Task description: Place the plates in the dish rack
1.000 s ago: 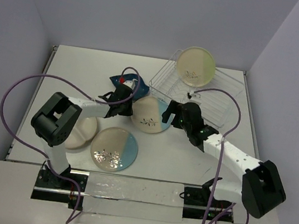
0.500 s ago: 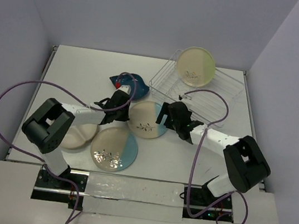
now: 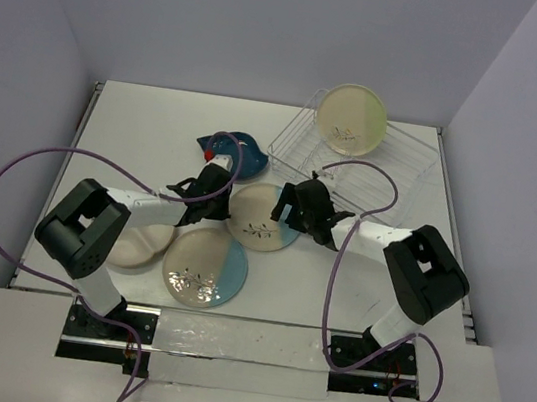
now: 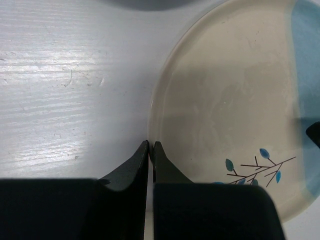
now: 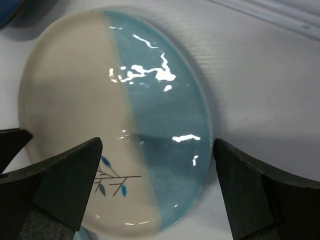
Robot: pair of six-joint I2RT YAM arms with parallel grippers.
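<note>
A cream and pale blue plate [image 3: 261,217] [image 5: 125,125] [image 4: 225,105] lies mid-table, its near edge over a second cream and blue plate [image 3: 205,265]. My left gripper [image 3: 219,204] [image 4: 151,145] is shut on the first plate's left rim, one finger over the plate and one on the table side. My right gripper [image 3: 293,210] [image 5: 157,145] is open, straddling the plate's blue half without touching it. A cream and green plate [image 3: 352,118] stands upright in the white wire dish rack [image 3: 393,179]. A dark blue leaf dish [image 3: 236,148] and a cream divided plate [image 3: 141,243] lie to the left.
The rack sits at the back right, close behind my right gripper. Purple cables loop over both arms. The white walls enclose the table on three sides.
The cream and blue plate has slid a little toward the front left. My left gripper has closed on its rim. My right arm has reached leftward, bringing its open fingers over the plate.
</note>
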